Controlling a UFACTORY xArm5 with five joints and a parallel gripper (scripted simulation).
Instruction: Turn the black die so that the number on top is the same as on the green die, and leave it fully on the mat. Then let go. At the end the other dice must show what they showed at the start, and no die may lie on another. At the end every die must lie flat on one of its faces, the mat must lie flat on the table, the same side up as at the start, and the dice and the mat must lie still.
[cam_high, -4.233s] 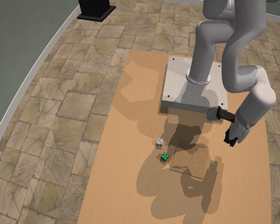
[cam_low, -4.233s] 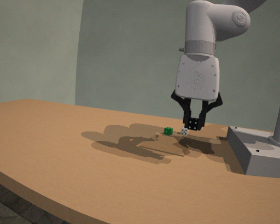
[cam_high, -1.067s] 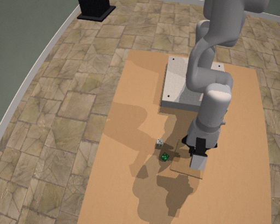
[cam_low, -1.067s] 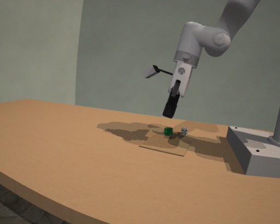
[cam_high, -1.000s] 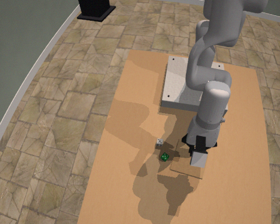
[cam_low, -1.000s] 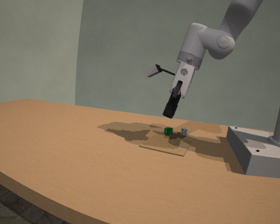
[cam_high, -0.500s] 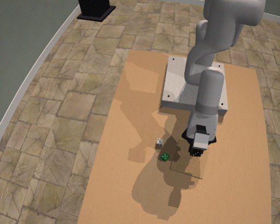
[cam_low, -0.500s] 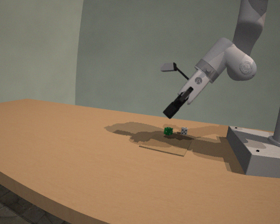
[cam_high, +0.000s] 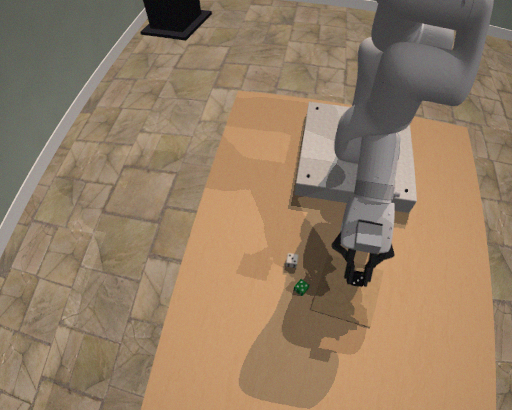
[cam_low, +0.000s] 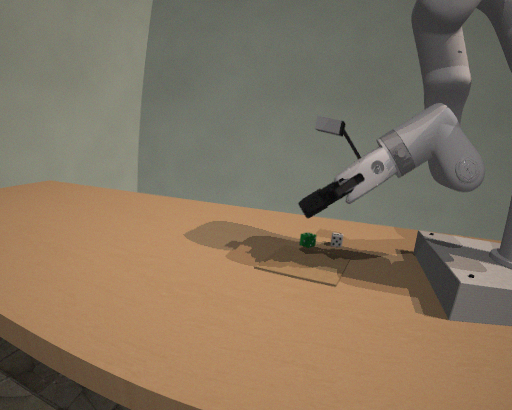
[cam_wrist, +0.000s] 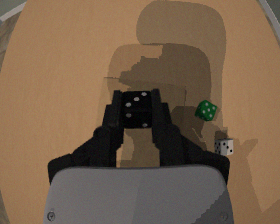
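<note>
My gripper (cam_high: 359, 280) (cam_low: 306, 209) (cam_wrist: 137, 101) is shut on the black die (cam_high: 357, 279) (cam_wrist: 131, 110). It is tilted and holds the die in the air above the table. In the wrist view the die's upper visible face shows three pips in a diagonal and the lower one shows two. The fingers hide its sides. The green die (cam_high: 301, 287) (cam_low: 308, 240) (cam_wrist: 206, 110) lies flat beside the mat, with five pips on top. The thin, wood-coloured mat (cam_high: 336, 303) (cam_low: 305, 272) (cam_wrist: 175, 96) lies flat on the table, partly in the arm's shadow.
A white die (cam_high: 292, 260) (cam_low: 336, 240) (cam_wrist: 225, 146) lies on the table near the green die, on the side towards the robot base (cam_high: 325, 150) (cam_low: 480, 295). The green die is close to the mat's edge. Shadows of the arm cover much of this area.
</note>
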